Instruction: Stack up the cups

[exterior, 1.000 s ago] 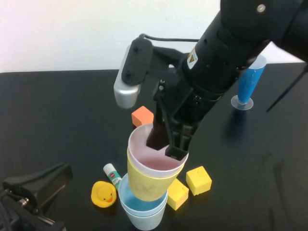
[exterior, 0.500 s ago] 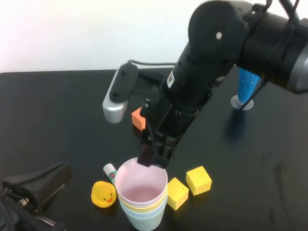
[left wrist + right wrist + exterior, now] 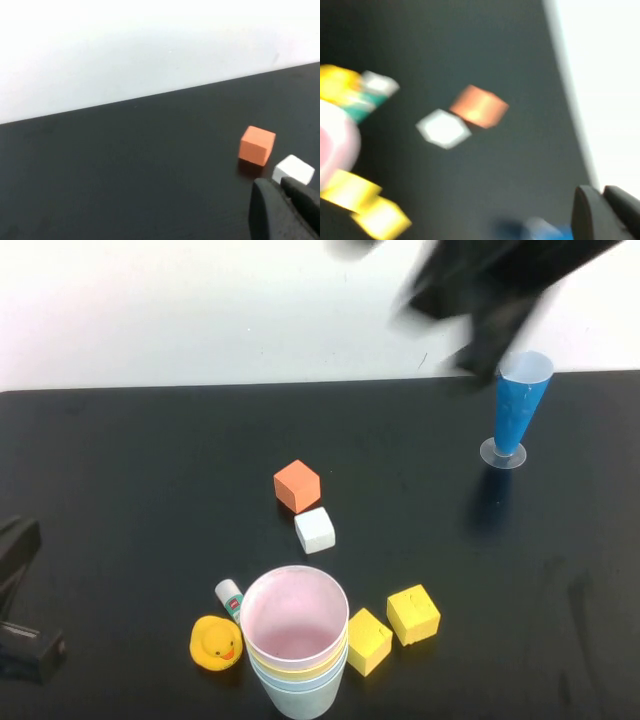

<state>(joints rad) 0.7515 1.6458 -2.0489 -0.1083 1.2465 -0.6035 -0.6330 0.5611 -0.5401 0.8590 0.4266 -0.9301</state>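
The cups (image 3: 294,640) stand nested in one stack near the table's front edge, the pink one (image 3: 292,615) on top, with yellow and pale rims showing below it and a light blue one (image 3: 300,702) at the bottom. Nothing touches the stack. My right arm (image 3: 490,290) is a dark blur high at the back right, far from the cups. In the right wrist view the right gripper (image 3: 602,197) is shut and empty, and the pink cup (image 3: 335,145) shows at the edge. My left gripper (image 3: 280,184) is shut and empty, raised over the left side of the table.
An orange cube (image 3: 297,485) and a white cube (image 3: 315,529) lie behind the stack. Two yellow cubes (image 3: 413,614) (image 3: 369,641) sit to its right, a yellow duck (image 3: 216,643) and a glue stick (image 3: 230,596) to its left. A tall blue cone (image 3: 520,405) stands back right.
The right gripper lowered the pink cup into the stack, let go and swung up and away to the back right. The left arm drew back toward the left edge.
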